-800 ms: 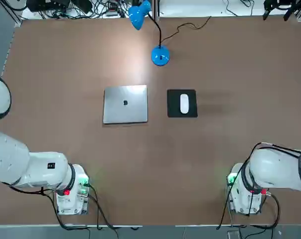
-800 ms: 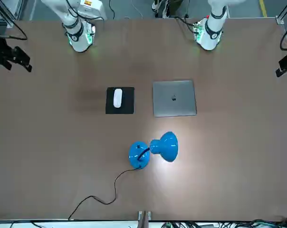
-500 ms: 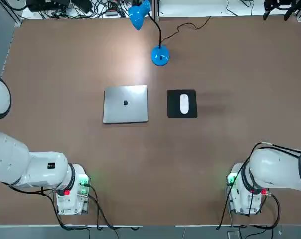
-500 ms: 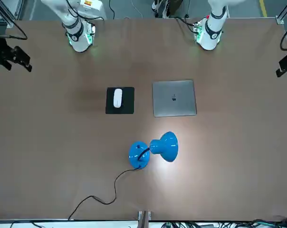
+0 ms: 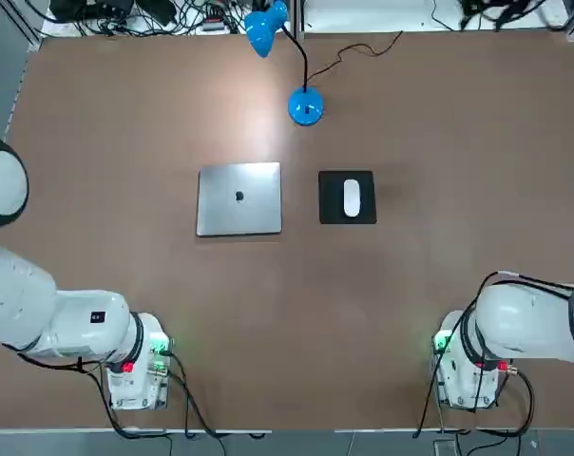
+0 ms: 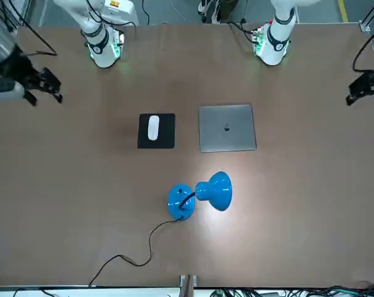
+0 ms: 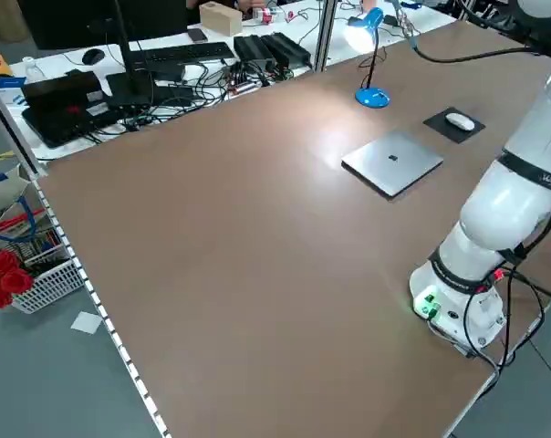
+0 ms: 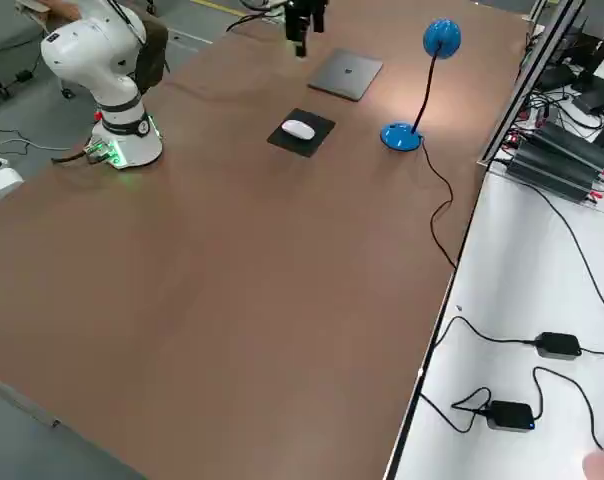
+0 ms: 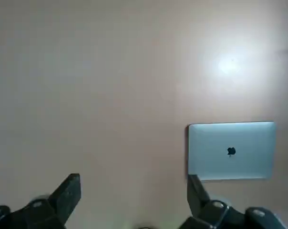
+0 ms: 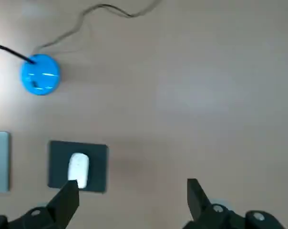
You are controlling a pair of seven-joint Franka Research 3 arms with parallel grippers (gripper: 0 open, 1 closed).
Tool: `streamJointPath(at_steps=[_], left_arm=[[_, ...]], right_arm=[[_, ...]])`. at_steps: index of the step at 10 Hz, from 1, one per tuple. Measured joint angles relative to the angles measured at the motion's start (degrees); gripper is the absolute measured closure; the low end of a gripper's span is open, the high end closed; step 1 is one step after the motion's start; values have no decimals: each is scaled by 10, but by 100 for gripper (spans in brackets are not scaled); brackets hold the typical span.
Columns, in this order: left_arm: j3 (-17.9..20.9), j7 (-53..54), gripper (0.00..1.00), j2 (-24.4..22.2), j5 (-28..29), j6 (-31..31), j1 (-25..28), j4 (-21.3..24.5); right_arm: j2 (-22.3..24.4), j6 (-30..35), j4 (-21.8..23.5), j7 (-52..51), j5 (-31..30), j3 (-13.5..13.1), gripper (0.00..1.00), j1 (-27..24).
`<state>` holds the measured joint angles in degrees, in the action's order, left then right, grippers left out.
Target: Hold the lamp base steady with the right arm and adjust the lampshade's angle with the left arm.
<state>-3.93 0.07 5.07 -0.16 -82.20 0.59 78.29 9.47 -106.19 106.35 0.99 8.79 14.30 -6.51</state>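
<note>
Two grippers, left (image 9: 134, 200) and right (image 10: 133, 202), hover fingers apart over one brown table (image 5: 258, 332).

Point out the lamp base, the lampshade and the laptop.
Lamp base (image 5: 306, 107): top view, blue disc's upper face.
Lampshade (image 6: 220, 191): front view, outside of the blue cone.
Laptop (image 5: 239, 214): top view, silver lid below the logo.

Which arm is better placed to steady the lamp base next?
The right, I'd judge: the lamp base lies in its wrist view, and its open gripper is over the table's right side. The open left gripper is over the left side, its wrist view catching only a blue edge.
</note>
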Motion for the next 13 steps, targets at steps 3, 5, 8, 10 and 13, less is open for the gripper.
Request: streamJointPath(at_steps=[3, 5, 8, 10, 13], left_arm=[[-45, 51, 4, 40, -1, -69, -7, -24], [-60, 164, 2, 55, -9, -92, 0, -27], [-69, 317, 1, 69, -16, -94, -1, -29], [-90, 363, 1, 84, -37, -107, -9, -29], [-145, 446, 1, 117, -80, -194, -27, -32]], right_arm=[[-112, -236, 16, 2, 9, 116, 0, 4], [-228, -429, 20, 2, 3, 172, 0, 18], [-417, -639, -1, -1, -101, 174, 0, 61], [-502, -651, -70, -2, -165, 161, 0, 90], [-585, -650, -183, -2, -185, 82, 0, 182]])
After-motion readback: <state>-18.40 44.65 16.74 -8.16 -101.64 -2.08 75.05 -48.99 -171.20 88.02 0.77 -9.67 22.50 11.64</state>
